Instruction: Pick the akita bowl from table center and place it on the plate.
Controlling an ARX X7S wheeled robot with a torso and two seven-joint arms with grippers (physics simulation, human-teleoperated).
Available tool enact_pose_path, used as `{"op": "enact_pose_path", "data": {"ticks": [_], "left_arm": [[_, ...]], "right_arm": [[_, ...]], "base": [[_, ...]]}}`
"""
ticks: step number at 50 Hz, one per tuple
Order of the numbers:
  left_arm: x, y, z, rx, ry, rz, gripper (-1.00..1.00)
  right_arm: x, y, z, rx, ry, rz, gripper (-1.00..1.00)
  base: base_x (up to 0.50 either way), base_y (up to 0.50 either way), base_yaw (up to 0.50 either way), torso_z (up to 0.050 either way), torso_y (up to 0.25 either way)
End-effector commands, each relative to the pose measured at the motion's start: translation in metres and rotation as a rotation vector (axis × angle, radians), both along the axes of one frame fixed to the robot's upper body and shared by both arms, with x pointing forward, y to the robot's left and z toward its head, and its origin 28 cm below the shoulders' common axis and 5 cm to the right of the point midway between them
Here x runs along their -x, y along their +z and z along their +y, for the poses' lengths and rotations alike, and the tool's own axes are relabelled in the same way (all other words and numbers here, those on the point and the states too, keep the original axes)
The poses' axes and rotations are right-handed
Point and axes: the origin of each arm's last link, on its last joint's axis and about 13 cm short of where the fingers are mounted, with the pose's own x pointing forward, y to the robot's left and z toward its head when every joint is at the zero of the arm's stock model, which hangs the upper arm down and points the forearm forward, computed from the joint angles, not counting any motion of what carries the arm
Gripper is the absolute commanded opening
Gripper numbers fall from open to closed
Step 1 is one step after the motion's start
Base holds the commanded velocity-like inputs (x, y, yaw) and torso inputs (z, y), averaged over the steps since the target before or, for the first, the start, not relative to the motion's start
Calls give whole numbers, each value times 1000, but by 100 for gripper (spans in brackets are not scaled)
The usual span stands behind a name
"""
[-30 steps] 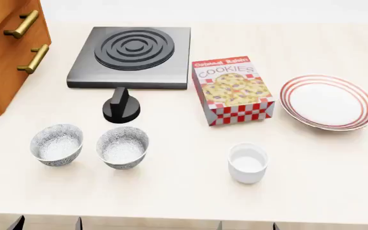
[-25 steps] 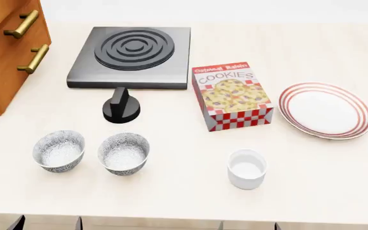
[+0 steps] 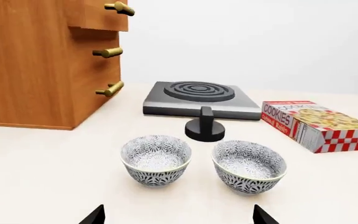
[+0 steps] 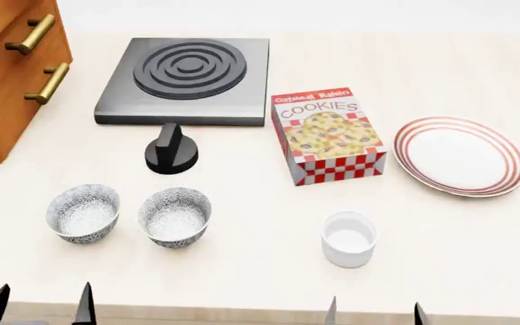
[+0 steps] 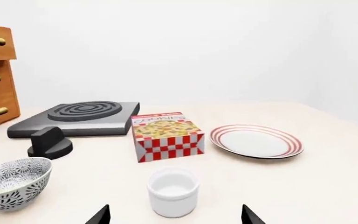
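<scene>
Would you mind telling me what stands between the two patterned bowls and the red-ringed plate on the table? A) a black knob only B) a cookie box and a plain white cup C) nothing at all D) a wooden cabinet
B: in the head view the cookie box and the white cup sit between the bowls and the plate.

Black pointed jaws, tips only, both arms.

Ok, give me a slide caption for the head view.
Two patterned bowls, white cup, cookie box and red-ringed plate await untouched.
</scene>
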Motion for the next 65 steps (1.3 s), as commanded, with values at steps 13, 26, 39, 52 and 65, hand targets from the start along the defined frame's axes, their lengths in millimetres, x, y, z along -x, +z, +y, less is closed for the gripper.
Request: {"op": "enact_pose_path", "data": {"ticks": [13, 26, 39, 52, 65], "left_arm": [[-4, 28, 17, -1, 42, -60, 100], [-3, 28, 16, 12, 38, -57, 100], [-2, 28, 16, 16, 41, -56, 100], [-5, 29, 16, 13, 40, -57, 100], [-1, 25, 18, 21, 48, -48, 100]], "right_arm": [[15, 40, -15, -29, -72, -126, 100], [17, 37, -16, -45, -72, -128, 100], [17, 38, -17, -36, -78, -139, 100], [16, 38, -17, -26, -75, -147, 100], [17, 34, -13, -16, -69, -116, 100]], "base": [[176, 0, 0, 0, 0], [269, 0, 0, 0, 0], [500, 0, 0, 0, 0], [114, 0, 0, 0, 0], [115, 0, 0, 0, 0]]}}
